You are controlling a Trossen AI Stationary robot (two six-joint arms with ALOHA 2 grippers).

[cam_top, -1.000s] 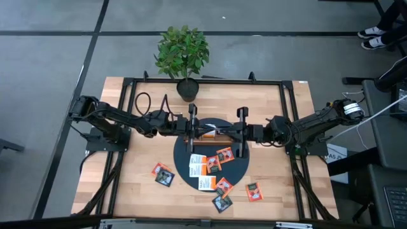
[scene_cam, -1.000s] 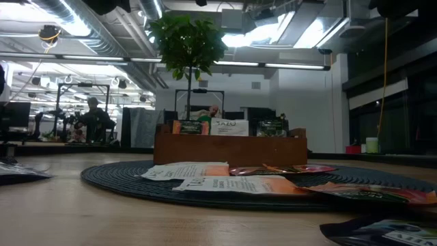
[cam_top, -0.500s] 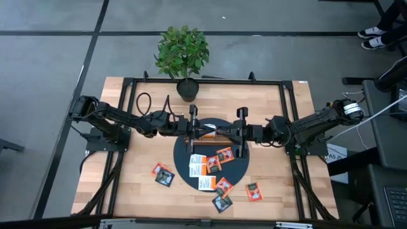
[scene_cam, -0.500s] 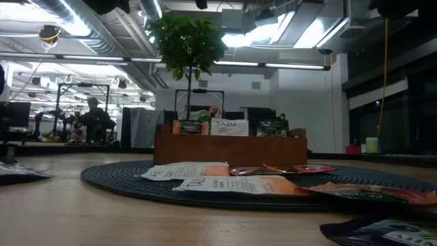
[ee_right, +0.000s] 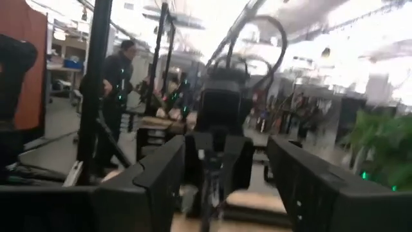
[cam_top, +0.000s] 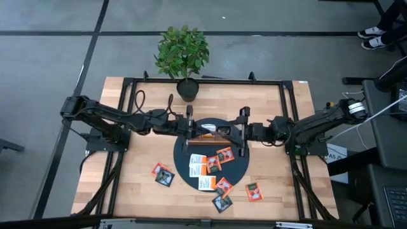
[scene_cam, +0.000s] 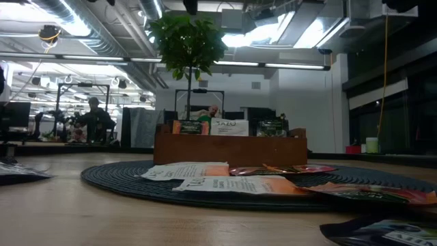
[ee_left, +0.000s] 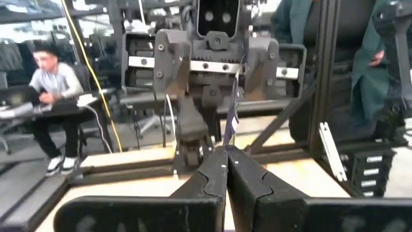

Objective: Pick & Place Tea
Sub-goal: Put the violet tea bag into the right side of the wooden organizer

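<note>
Transfer of one sachet (ee_left: 232, 119) into the wooden tray (scene_cam: 229, 147) was the step I judged to be in hand, with both arms meeting above that tray.

Procedure as I would run it:
1. Keep the left tool (ee_left: 226, 154) clamped until the sachet hangs directly over a tray compartment. The packet is thin and stood edge-on, so I expected it to slip or twist under any sideways pull.
2. Back the right tool (ee_right: 225, 174) straight away from the left tool, without touching the packet.
3. Lower the left tool so the sachet's lower edge enters between the packets already standing in the tray, then release.

Tool state: the left tool's fingers were pressed together, and a thin dark sachet rose from between their tips; I took it to be gripped there. The right tool faced the left tool, just beyond the sachet, with its fingers wide apart. It held nothing, and I could not tell whether it touched the packet.

Remaining stock: the loose sachets (cam_top: 224, 154) lay flat below and to the near side of both tools, some on the dark round mat (cam_top: 181, 159), others on the bare bench (cam_top: 140, 184).
</note>
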